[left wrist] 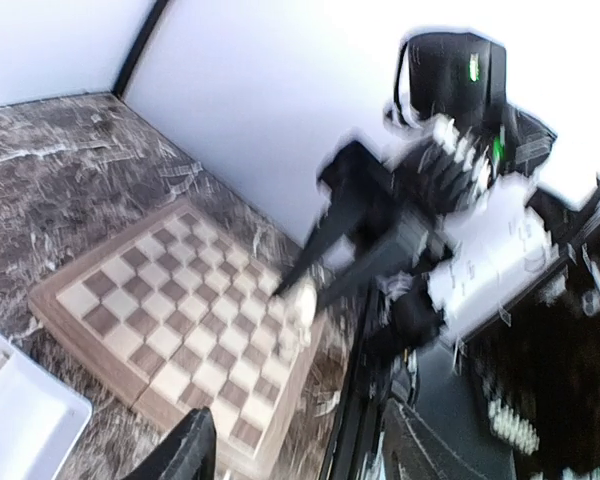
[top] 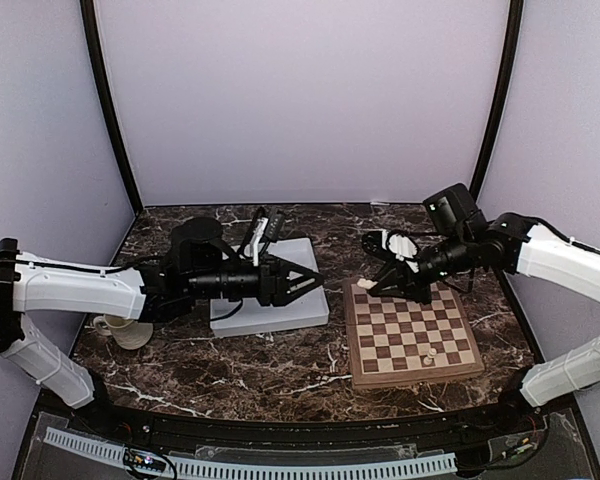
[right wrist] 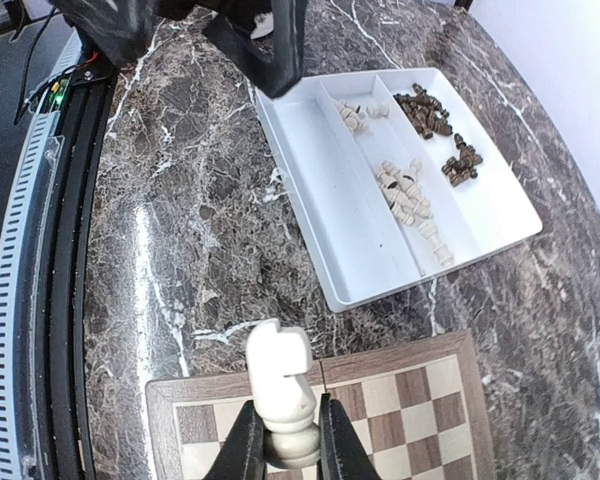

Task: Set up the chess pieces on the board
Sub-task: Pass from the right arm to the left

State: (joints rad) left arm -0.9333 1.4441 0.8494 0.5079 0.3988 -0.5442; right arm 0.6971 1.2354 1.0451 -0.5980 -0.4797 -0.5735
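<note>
The chessboard (top: pixel 410 338) lies right of centre, and a cream pawn (top: pixel 431 354) stands near its front edge. My right gripper (top: pixel 368 286) is shut on a cream knight (right wrist: pixel 280 385) and holds it tilted just above the board's far left corner (right wrist: pixel 380 400). My left gripper (top: pixel 310 280) hovers over the white tray (top: pixel 290 312), and its jaws look open and empty. In the left wrist view, which is blurred, two fingers show at the bottom, with the board (left wrist: pixel 160 310) and the knight (left wrist: pixel 302 300) ahead. Several cream pieces (right wrist: pixel 405 195) and dark pieces (right wrist: pixel 432 112) lie in the tray (right wrist: pixel 320 170).
A cream ribbed mug (top: pixel 120 328) stands at the left, under the left arm. The tray lies close to the board's left side. The left gripper (right wrist: pixel 265 45) shows at the top of the right wrist view. Purple walls enclose the marble table (top: pixel 280 370).
</note>
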